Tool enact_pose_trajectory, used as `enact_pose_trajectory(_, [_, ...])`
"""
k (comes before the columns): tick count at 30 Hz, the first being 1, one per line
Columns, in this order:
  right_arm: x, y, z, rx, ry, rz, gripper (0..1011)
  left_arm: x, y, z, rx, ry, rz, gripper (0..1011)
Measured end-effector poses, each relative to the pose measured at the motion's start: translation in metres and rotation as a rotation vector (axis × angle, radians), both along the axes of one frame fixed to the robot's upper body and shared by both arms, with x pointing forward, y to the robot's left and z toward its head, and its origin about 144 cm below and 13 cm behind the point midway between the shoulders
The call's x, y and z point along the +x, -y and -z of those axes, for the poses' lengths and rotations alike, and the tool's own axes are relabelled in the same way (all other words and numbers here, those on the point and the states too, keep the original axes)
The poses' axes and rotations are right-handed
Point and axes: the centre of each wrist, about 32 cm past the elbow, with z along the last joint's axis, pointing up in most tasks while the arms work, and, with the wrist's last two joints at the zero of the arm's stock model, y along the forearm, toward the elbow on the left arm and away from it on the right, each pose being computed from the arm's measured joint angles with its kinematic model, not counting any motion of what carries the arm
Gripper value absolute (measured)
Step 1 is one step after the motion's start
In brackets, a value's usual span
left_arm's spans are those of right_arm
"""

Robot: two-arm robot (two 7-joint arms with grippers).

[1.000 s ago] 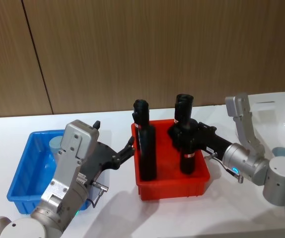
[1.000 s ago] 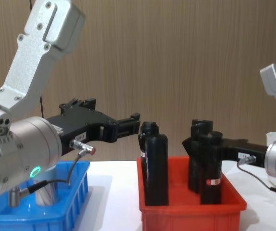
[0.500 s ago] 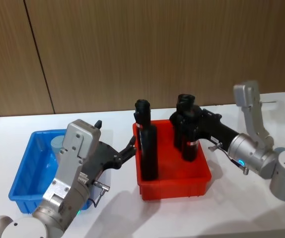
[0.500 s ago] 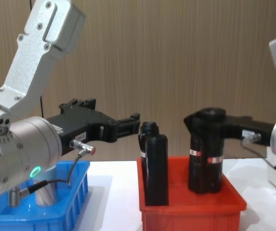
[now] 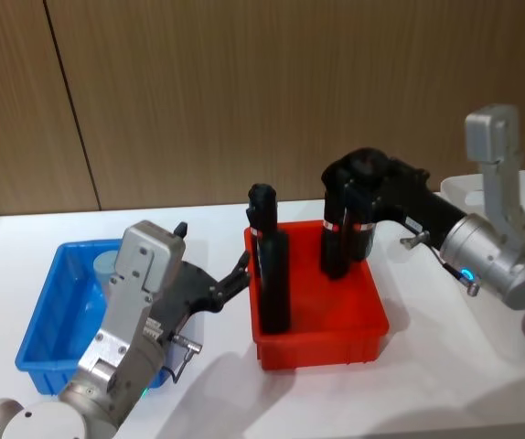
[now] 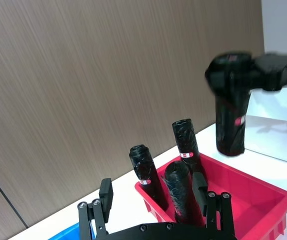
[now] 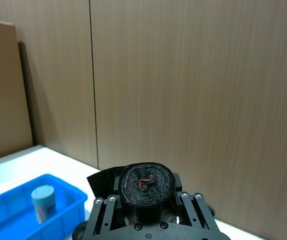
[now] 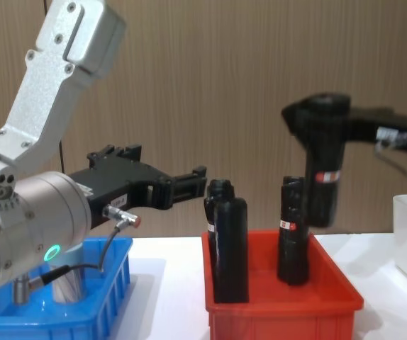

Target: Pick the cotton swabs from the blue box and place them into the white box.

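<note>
Head view: white tabletop (image 5: 427,384) carries three bins, blue at the robot's left, red in the middle, white at the far right.
Right gripper (image 5: 365,174): above the red bin's (image 5: 322,343) right rear part, jaws clamped round the top of a tall roll of black plastic (image 8: 322,180); chest view shows the roll hanging clear of the bin, its base above the rim.
Other rolls: two stand at the red bin's left (image 5: 272,274), one at the back right (image 8: 292,234); the left wrist view shows three standing in the bin.
Left gripper (image 5: 230,283): between blue box and red bin, well above the tabletop, jaws apart and holding nothing.
Cotton swabs (image 5: 105,265): one jar with a pale lid, standing in the blue box (image 5: 38,329), back part, partly behind the left arm.
White box (image 5: 459,187): far right, behind the right arm; contents hidden.
</note>
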Motion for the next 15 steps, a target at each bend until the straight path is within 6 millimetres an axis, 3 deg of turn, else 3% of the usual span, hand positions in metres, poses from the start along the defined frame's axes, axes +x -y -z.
enact_pose_trajectory(15, [-0.033,0.026,-0.041,-0.001,0.094,0.109,524,0.0,0.0,0.0,0.0,0.0,0.0,1004])
